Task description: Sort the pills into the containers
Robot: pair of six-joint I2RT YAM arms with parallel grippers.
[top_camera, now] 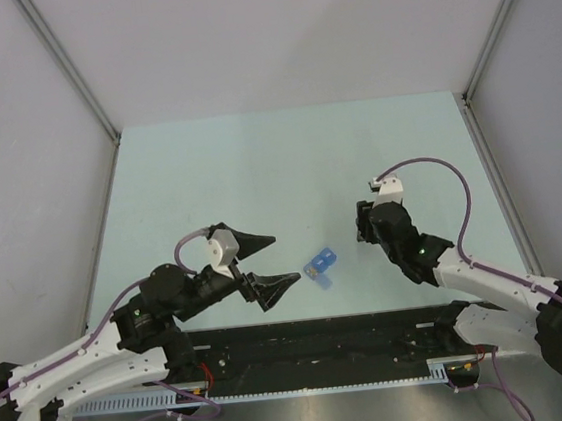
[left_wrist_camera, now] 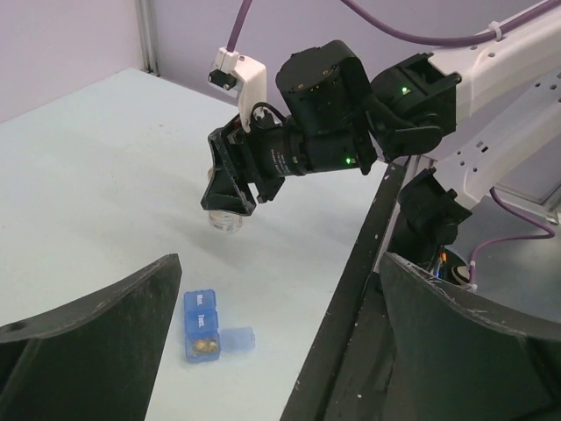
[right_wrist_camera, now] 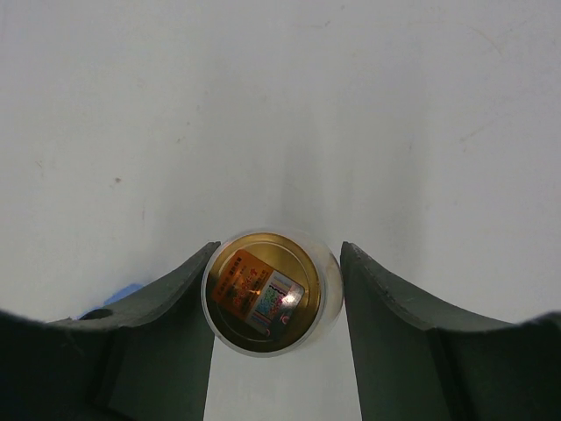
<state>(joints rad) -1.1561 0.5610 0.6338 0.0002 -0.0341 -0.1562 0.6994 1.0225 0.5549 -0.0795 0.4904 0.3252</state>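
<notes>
Three joined compartments made up the small blue pill box (top_camera: 320, 265), which lay on the pale desk (top_camera: 286, 160) near its front edge, roughly midway between the two arms. From the left wrist camera, two of the pill box's (left_wrist_camera: 200, 316) compartments had their lids down, and the nearest one stood open with its lid (left_wrist_camera: 237, 340) flipped out to the side. A few small tan pills (left_wrist_camera: 204, 346) sat in that open compartment.

Just left of the box, the left gripper (top_camera: 286, 257) pointed toward it with its jaws spread wide and nothing between them. Its dark fingers (left_wrist_camera: 96, 342) framed the box from either side in its own camera without touching it.

On the other side of the box, a little farther back on the desk, the right gripper (top_camera: 368, 226) pointed down at a slant, holding a small clear jar (left_wrist_camera: 226, 223). In the right wrist camera the jar (right_wrist_camera: 270, 294) showed a gold round face with a colored label, and the right gripper's (right_wrist_camera: 279, 246) fingers pressed against both its sides, holding it. I could not tell whether the jar rested on the desk or hung just above it.

A black rail (top_camera: 325, 342) ran along the near edge of the desk between the arm bases.
</notes>
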